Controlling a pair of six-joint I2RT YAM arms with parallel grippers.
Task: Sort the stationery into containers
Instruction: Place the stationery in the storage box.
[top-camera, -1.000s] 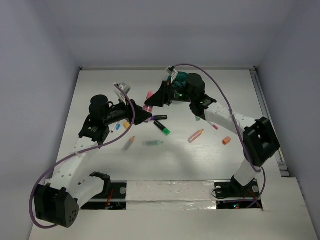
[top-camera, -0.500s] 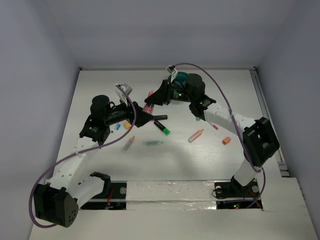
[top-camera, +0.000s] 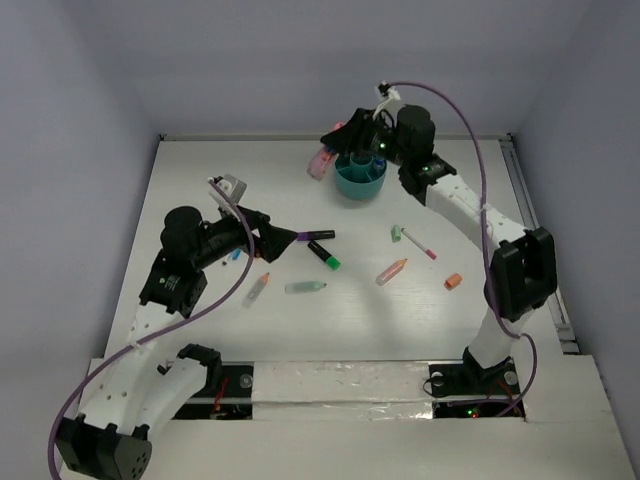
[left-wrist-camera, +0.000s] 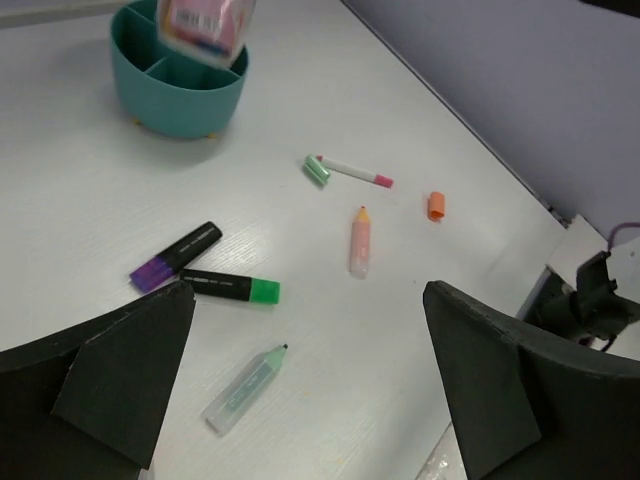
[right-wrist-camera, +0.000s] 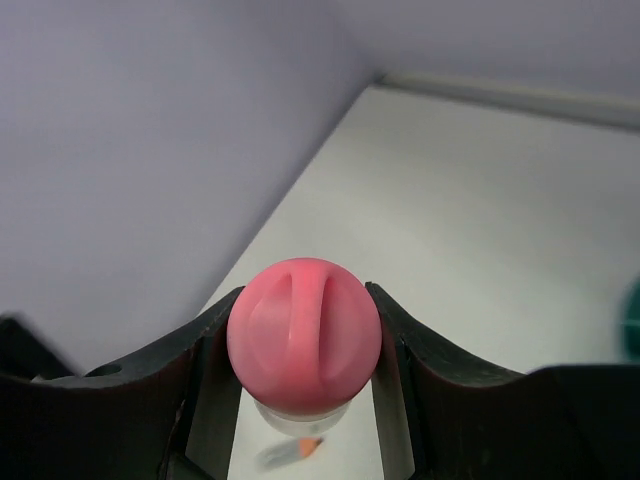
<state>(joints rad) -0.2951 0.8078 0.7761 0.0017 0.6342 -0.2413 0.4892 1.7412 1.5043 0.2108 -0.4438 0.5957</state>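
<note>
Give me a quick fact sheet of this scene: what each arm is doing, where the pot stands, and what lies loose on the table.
Right gripper: shut on a pink-capped item, held in the air beside the teal organiser
Left gripper: open, empty, above the loose items
Organiser: upright at the far side, ring compartments showing
Lying loose, among others: purple highlighter, green highlighter, clear green pen, orange pencil-shaped pen, pink-tipped pen, orange cap
</note>
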